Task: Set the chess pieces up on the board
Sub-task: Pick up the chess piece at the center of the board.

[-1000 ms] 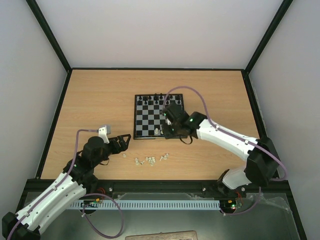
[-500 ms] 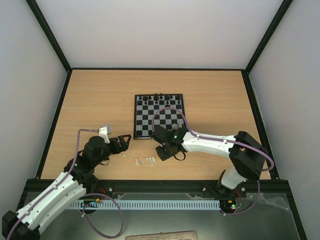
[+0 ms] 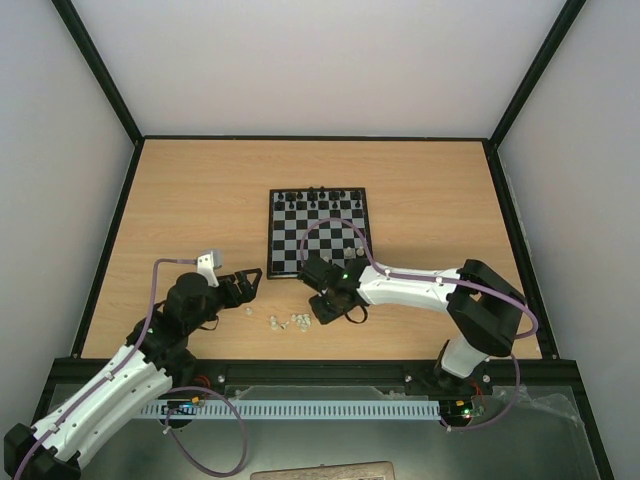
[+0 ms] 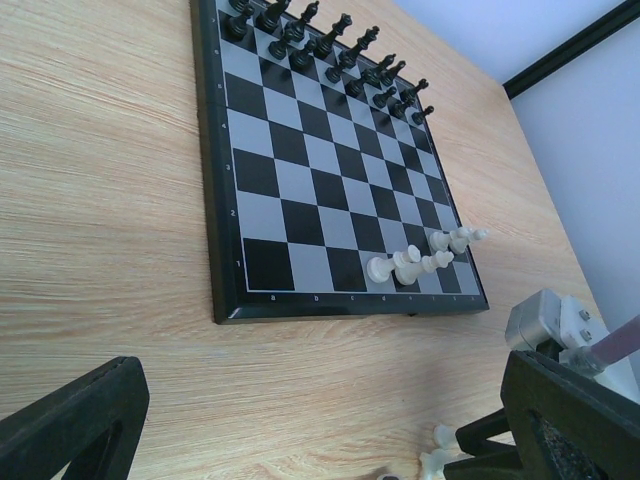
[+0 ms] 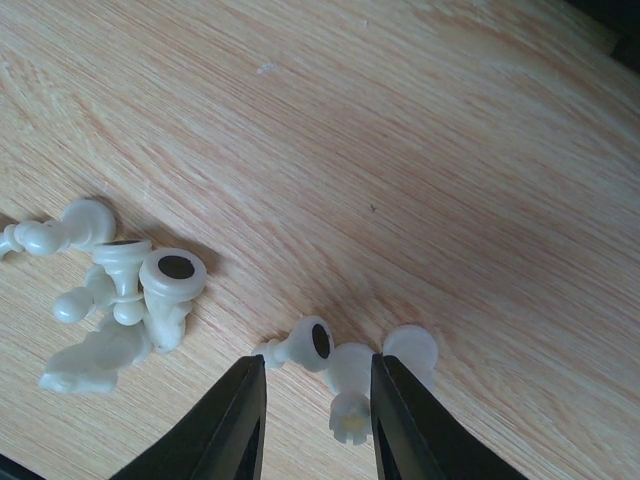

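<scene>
The board lies mid-table, with black pieces along its far rows and a few white chess pieces at its near right edge. It also shows in the left wrist view. More white pieces lie loose on the wood in front of it. My right gripper is open and low over them. In the right wrist view its jaws straddle a lying pawn-like piece and a crenellated piece without gripping either. My left gripper is open and empty, left of the board's near corner.
A cluster of white pieces lies left of the right jaws, and one more sits by the right finger. A single white piece lies near the left gripper. Black rails edge the table.
My right arm has drawn back from the board's near edge, toward the left and the table front, down to the loose white pieces. The left arm has not moved.
</scene>
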Controlling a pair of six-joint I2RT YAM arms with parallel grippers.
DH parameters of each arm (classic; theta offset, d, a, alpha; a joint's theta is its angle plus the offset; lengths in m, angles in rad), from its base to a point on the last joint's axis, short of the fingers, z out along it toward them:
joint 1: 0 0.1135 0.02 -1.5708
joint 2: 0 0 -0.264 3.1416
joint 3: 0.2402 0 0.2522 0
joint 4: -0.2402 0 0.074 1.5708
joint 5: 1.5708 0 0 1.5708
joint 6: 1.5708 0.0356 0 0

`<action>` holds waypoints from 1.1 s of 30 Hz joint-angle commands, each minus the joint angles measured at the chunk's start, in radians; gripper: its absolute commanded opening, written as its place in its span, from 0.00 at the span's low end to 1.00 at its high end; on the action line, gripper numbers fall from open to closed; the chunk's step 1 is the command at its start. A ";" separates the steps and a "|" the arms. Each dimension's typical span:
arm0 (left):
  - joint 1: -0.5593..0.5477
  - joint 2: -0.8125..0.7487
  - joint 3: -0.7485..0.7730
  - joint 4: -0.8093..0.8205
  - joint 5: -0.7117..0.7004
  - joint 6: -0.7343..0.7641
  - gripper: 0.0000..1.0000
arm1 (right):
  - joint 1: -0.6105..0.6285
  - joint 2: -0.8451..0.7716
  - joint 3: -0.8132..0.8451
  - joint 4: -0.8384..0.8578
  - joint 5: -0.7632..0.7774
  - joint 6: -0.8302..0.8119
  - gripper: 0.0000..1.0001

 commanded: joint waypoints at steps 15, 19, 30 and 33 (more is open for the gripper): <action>-0.002 -0.039 -0.004 -0.024 -0.007 -0.003 0.99 | 0.022 -0.034 -0.051 -0.060 0.040 0.044 0.19; -0.003 -0.043 -0.006 -0.026 -0.006 -0.005 0.99 | 0.022 -0.055 -0.054 -0.066 0.046 0.047 0.10; -0.002 -0.038 -0.015 -0.011 -0.001 -0.005 0.99 | -0.085 -0.197 0.043 -0.199 0.192 0.009 0.11; -0.002 -0.035 -0.016 -0.008 0.001 -0.003 1.00 | -0.202 -0.202 0.054 -0.184 0.205 -0.028 0.12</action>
